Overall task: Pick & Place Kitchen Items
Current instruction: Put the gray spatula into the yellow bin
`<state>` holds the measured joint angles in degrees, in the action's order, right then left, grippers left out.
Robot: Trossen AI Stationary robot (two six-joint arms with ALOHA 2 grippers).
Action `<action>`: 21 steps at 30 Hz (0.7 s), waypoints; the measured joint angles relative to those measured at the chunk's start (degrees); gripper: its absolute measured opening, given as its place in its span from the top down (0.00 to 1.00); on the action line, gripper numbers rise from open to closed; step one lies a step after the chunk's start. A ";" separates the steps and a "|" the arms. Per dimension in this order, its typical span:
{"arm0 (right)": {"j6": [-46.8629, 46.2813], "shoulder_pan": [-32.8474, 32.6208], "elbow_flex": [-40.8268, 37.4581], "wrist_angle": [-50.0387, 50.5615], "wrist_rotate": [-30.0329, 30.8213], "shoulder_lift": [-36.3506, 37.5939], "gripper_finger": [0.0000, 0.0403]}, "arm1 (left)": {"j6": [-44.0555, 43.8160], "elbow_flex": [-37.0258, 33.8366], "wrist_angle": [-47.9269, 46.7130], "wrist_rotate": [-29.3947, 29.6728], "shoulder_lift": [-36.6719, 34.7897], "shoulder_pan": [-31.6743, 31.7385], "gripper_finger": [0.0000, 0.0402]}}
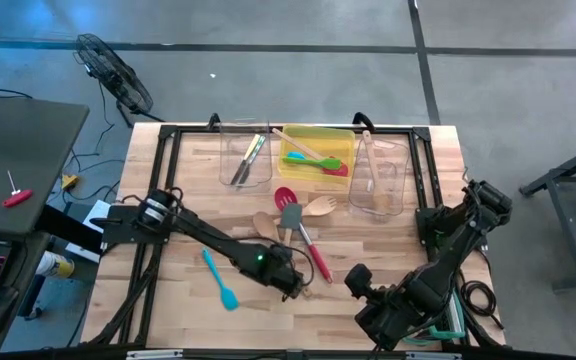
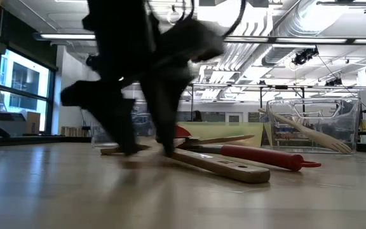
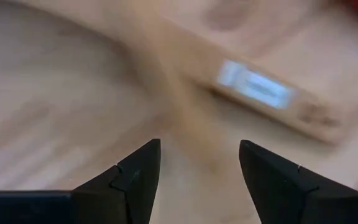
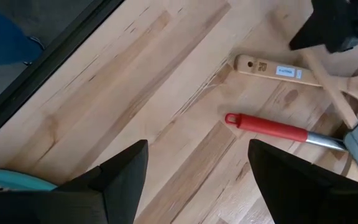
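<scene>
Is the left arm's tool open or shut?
Open. The left tool shows the end of a wooden handle between its two dark fingers, nothing held, hovering by another wooden utensil handle.

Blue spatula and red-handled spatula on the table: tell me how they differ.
The blue spatula is one colour throughout; the red-handled spatula has a red grip, a metal shank and a red slotted head. The blue spatula lies alone on bare wood beside the left arm; the red-handled spatula runs into the cluster of wooden utensils at its blade end. Both lie flat on the table, outside the bins.

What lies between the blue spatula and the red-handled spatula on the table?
In the high view, the left gripper sits between the blue spatula and the red-handled spatula.
</scene>
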<state>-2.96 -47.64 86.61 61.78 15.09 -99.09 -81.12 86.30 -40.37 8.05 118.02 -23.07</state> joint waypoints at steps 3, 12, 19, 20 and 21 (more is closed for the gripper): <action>0.00 0.00 0.00 -0.11 -0.02 0.00 0.33 | 1.23 0.08 0.28 -1.25 1.11 1.06 0.47; 0.00 0.00 -0.02 0.13 -0.02 -0.02 0.33 | 1.36 0.26 -0.38 -3.01 2.16 1.79 0.48; 0.17 0.00 -0.02 0.15 -0.02 -0.02 0.33 | 1.35 0.13 -1.36 -3.06 2.27 1.82 0.61; 0.17 0.00 -0.02 0.13 -0.02 -0.02 0.33 | 1.28 0.11 -1.68 -3.06 2.29 1.82 0.64; 0.17 0.00 -0.02 0.13 -0.02 -0.02 0.33 | 1.26 0.11 -2.10 -3.06 2.31 1.82 0.68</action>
<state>-2.79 -47.64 86.59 61.91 15.07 -99.11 -79.85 86.41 -42.47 4.99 120.33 -21.26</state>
